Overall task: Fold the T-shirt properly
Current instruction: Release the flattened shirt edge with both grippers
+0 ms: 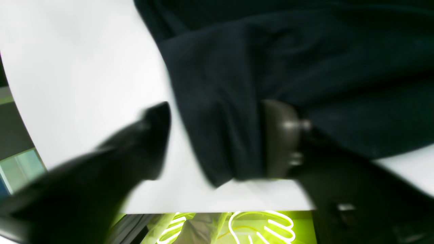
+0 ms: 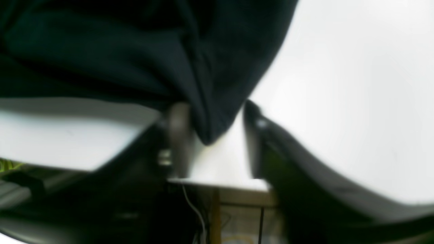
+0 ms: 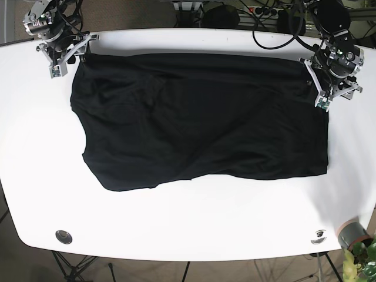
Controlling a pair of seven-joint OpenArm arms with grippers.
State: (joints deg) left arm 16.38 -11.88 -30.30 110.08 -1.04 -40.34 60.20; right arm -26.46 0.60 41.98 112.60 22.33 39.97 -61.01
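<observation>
The left claw [image 1: 217, 135] stands wide open at a far corner of the shirt [image 3: 200, 117], one finger [image 1: 149, 135] over bare desk [image 3: 188, 223] and the other [image 1: 281, 135] over the cloth, with a fold of the hem lying between them. It holds nothing yet. The right claw [image 2: 212, 135] is open too, though less wide, and a point of dark fabric hangs down into its gap; I cannot tell whether either finger [image 2: 178, 132] presses the cloth, so I judge it not gripped.

The shirt lies spread on the desk between the two claws, its far edge running from one to the other and the body reaching away toward the near side, rumpled toward the right claw's end.

The step in hand looks like taking both far corners before a fold toward the near edge. To do it well, each claw should close only once the cloth sits deep between the fingers, catching every layer at the corner. Both should pinch at matching spots on the edge, then lift together so the fabric stays taut and level between them; uneven height would skew the crease.
</observation>
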